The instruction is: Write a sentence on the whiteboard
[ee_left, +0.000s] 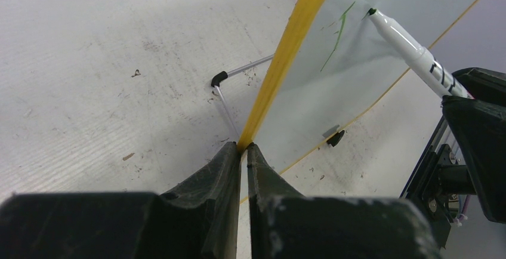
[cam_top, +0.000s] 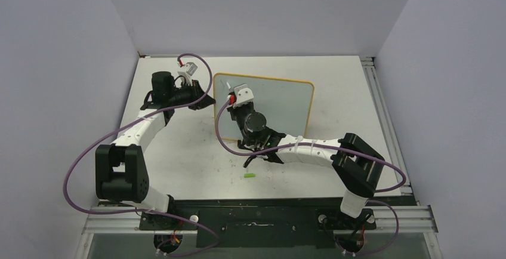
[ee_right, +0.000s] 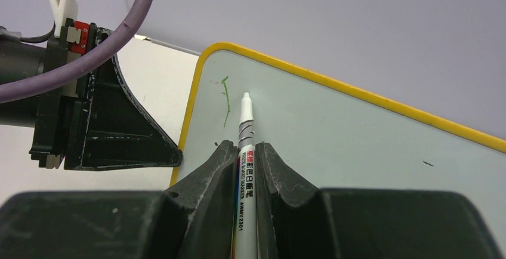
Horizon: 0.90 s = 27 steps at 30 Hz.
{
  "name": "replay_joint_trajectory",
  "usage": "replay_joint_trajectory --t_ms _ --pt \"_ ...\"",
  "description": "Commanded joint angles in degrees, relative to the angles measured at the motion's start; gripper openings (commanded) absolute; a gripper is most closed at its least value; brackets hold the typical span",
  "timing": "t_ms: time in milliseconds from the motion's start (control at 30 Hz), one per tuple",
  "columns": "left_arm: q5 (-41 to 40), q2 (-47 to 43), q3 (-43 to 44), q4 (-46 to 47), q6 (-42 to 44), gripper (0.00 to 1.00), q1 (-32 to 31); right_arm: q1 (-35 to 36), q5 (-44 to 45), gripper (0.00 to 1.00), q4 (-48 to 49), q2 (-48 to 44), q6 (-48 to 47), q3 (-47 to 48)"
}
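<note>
1. Table (cam_top: 179, 163): white and scuffed. A small green cap (cam_top: 249, 176) lay near its front edge, apart from the board.
2. Left gripper (ee_left: 243, 149): jaws pinched tight on the yellow frame at the left edge of the whiteboard (cam_top: 286, 101).
3. Whiteboard: stood mid-table, tilted, pale grey face, thin yellow-orange rim. A black-tipped wire leg (ee_left: 218, 79) and a black clip foot (ee_left: 336, 138) showed at its base.
4. Right gripper (ee_right: 246, 151): closed on a white marker pen (ee_right: 245, 122), tip at the board's upper left corner.
5. The sentence (ee_right: 227, 107): only a few thin green strokes, just beside the tip.
6. Overhead, the right wrist hid the board's lower left. Tip contact could not be told.
</note>
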Motion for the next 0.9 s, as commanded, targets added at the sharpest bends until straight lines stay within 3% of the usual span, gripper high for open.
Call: replay_joint_trajectory --t_ms 0,867 --pt "2.44 0.19 2.27 -0.68 0.08 0.06 -1.34 -0.32 -0.10 0.05 1.79 -3.03 0.80 -0.17" --pt "2.50 0.23 2.41 -0.72 0.08 0.06 -1.35 1.75 -0.55 0.05 0.19 -0.77 1.20 0.21"
